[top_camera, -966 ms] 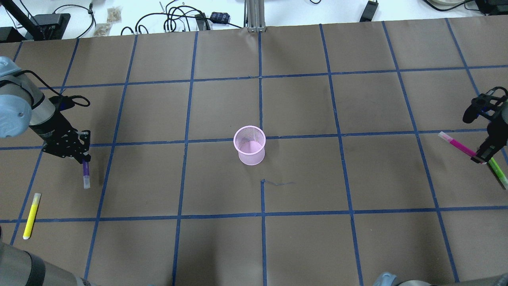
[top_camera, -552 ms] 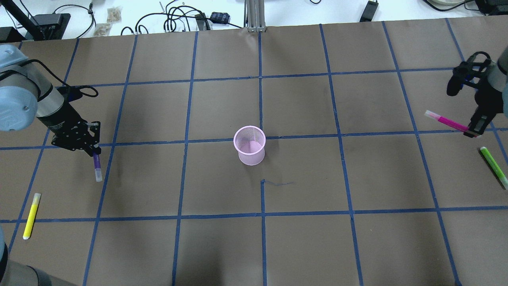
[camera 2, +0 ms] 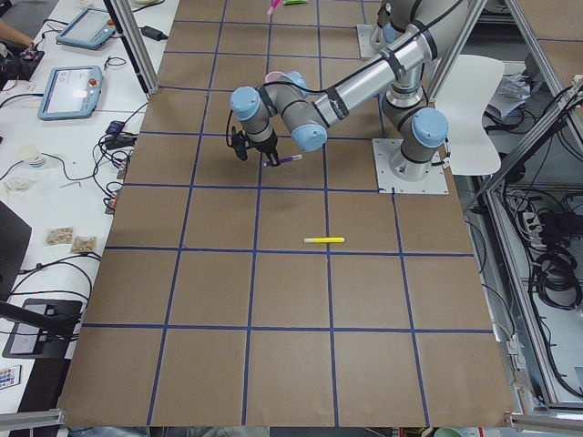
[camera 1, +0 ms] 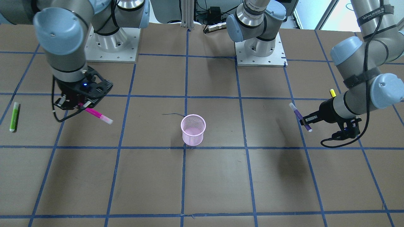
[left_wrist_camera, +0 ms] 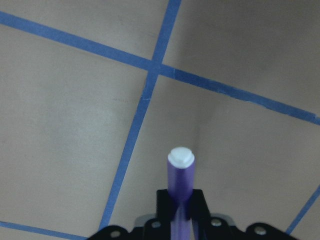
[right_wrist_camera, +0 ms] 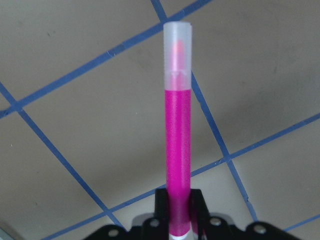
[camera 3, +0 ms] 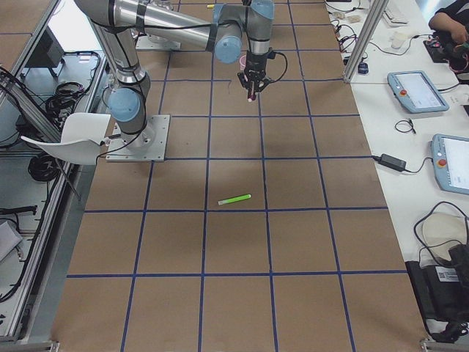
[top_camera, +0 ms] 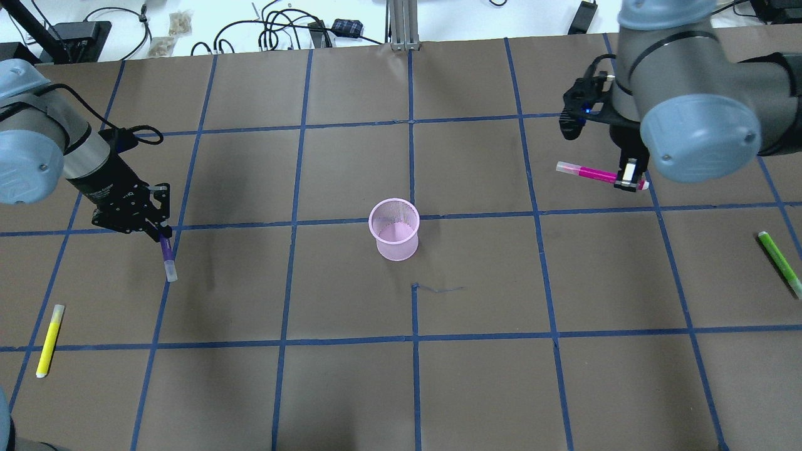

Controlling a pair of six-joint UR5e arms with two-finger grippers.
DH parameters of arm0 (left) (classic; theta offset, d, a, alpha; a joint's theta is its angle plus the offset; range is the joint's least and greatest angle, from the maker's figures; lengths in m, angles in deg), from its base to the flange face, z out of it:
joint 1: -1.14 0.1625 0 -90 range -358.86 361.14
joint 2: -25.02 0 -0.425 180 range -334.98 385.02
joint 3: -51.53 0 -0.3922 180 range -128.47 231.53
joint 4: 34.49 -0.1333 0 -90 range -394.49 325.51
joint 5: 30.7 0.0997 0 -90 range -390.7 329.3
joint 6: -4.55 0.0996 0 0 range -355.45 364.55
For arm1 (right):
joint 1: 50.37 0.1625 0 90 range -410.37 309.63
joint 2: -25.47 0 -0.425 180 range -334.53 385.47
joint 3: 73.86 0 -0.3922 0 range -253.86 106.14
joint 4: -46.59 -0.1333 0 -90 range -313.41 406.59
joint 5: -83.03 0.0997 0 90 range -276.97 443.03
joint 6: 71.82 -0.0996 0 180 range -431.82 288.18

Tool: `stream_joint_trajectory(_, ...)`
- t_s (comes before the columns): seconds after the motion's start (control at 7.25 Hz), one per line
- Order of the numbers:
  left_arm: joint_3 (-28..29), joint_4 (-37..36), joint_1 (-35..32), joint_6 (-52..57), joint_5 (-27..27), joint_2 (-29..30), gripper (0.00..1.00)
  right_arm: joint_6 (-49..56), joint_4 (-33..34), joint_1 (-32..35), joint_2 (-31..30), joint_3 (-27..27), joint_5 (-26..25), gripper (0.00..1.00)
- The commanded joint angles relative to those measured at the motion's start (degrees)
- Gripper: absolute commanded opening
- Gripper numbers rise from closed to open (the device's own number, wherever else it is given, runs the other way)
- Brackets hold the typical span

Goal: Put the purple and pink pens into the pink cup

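At bench centre, pink mesh cup [top_camera: 396, 247] is sitting between left gripper [top_camera: 163, 238] gripping purple pen [top_camera: 168, 257] and right gripper [top_camera: 628, 179] gripping pink pen [top_camera: 588, 172].

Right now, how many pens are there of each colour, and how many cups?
purple pen: 1
pink pen: 1
yellow pen: 1
green pen: 1
pink cup: 1
Total: 5 things, 4 pens and 1 cup.

pink pen [right_wrist_camera: 178, 150] clamped in end effector [right_wrist_camera: 178, 210], taped brown table [right_wrist_camera: 75, 125]
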Motion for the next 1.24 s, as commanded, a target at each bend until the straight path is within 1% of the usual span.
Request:
stream_joint_trajectory(0.0,-0.1,0.1,-1.5,-0.5,-0.4,-0.5,0.0,-8.9,-0.1,12.8,2.0,0.8,-1.1,0.0)
stream_joint_trajectory(0.14,-0.1,0.1,-1.8,-0.5,-0.3,-0.5,0.0,-11.4,-1.6,17.3,3.6,2.5,-4.5,0.0)
stream_joint_trajectory(0.28,-0.2,0.0,-1.8,-0.5,-0.2,-0.3,0.0,-12.0,-3.4,21.1,5.9,4.9,-5.3,0.0)
stream_joint_trajectory(0.41,-0.2,0.0,-1.8,-0.4,-0.4,-0.3,0.0,-13.2,-5.2,24.9,8.9,7.6,-7.5,0.0)
stream_joint_trajectory(0.55,-0.2,0.0,-1.9,-0.4,-0.3,-0.3,0.0,-17.8,-9.0,28.4,12.3,11.3,-11.6,0.0)
stream_joint_trajectory(0.69,-0.2,0.0,-1.9,-0.4,-0.2,-0.3,0.0,-21.3,-11.6,31.1,15.8,15.1,-13.7,0.0)
stream_joint_trajectory(0.83,-0.2,0.0,-1.9,-0.3,-0.2,-0.3,0.0,-23.2,-13.1,32.4,18.8,17.0,-14.6,0.0)
stream_joint_trajectory(0.97,-0.2,0.0,-1.9,-0.3,-0.2,-0.3,0.0,-25.9,-13.5,33.2,20.1,17.2,-14.9,0.0)
stream_joint_trajectory(1.1,-0.2,0.0,-1.9,-0.3,-0.2,-0.2,0.0,-26.3,-14.3,33.3,20.4,17.2,-16.3,0.0)
